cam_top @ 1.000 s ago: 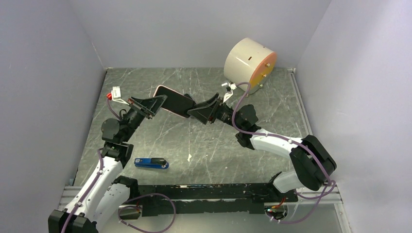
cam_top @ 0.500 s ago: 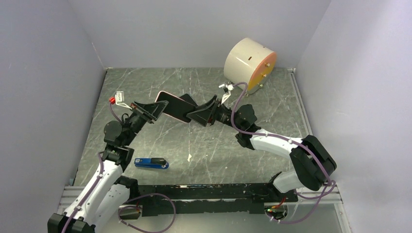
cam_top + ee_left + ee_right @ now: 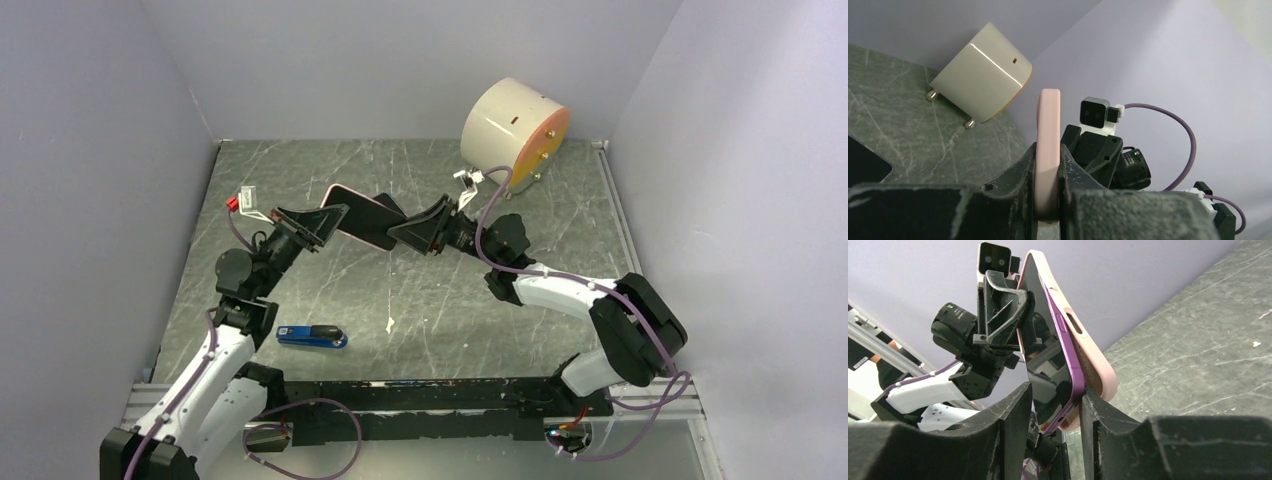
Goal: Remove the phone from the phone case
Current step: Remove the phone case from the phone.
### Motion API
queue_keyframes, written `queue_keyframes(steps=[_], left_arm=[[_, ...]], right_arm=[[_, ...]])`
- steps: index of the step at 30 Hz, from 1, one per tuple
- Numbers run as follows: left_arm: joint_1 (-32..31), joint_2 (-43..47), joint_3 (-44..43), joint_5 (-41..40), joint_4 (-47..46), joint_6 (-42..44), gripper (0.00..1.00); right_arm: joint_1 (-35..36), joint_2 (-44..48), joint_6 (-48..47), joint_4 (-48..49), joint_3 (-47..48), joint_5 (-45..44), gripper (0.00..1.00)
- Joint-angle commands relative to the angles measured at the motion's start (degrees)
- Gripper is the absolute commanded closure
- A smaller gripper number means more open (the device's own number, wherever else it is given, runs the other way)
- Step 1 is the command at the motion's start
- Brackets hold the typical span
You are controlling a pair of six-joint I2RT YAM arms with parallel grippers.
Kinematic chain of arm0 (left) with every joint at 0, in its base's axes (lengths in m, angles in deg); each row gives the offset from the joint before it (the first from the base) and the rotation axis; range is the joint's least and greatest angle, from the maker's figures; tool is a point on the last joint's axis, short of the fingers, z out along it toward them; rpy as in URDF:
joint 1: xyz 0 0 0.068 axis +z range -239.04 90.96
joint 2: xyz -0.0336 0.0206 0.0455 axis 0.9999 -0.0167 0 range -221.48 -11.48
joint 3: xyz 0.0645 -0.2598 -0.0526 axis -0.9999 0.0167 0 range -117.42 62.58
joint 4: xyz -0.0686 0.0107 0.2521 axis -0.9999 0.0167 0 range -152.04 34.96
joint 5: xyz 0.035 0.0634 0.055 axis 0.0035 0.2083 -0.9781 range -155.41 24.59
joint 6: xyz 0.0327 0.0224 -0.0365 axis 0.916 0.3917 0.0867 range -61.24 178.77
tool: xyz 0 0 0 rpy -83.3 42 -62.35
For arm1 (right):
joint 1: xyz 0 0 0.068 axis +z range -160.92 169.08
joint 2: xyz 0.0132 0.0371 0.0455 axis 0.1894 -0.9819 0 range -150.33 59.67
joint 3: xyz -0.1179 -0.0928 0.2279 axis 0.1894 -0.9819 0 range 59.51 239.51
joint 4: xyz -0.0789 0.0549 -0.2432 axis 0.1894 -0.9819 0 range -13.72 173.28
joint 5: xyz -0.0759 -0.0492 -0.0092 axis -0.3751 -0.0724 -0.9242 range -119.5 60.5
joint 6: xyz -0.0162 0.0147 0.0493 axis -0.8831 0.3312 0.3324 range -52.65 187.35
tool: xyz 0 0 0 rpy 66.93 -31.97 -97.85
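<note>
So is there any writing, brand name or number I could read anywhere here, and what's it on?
No text reads clearly in any view.
Blue stapler: any marking is too small to read.
Cream drum: one small dark mark on its side, too small to tell if it is writing.
Pink phone case and phone: no logo or lettering shows.

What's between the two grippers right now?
Top view: the purple phone in its pink case, held aloft, with a black flat thing on the table partly hidden behind it. The left gripper clamps the case; the right gripper straddles the phone's end.
</note>
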Motion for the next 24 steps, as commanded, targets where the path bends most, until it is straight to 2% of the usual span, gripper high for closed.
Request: queue_keyframes(steps=[1, 10, 14, 17, 22, 24], left_arm=[[-0.8, -4.3, 0.8, 4.5, -6.9, 0.6, 0.97], [-1.7, -10.7, -0.8, 8.9, -13.1, 1.9, 0.97], [-1.7, -12.0, -1.9, 10.3, -12.6, 4.2, 0.97], [-1.7, -11.6, -2.1, 9.4, -10.5, 6.1, 0.87], [-1.7, -9.3, -1.6, 6.5, -6.7, 9.5, 0.6], [-1.7, -8.3, -1.6, 6.1, -4.9, 11.1, 0.52]], right_arm=[[1.3, -0.5, 3.8, 11.9, 4.1, 4.9, 0.59], [1.4, -3.2, 6.9, 15.4, 7.2, 7.8, 0.66], [1.3, -3.4, 7.3, 16.6, 7.3, 8.7, 0.75], [0.9, -2.4, 6.1, 14.9, 6.7, 7.8, 0.85], [0.1, -0.4, 5.3, 12.7, 5.3, 5.3, 0.94], [-0.2, 0.0, 5.6, 12.4, 5.0, 3.9, 0.98]])
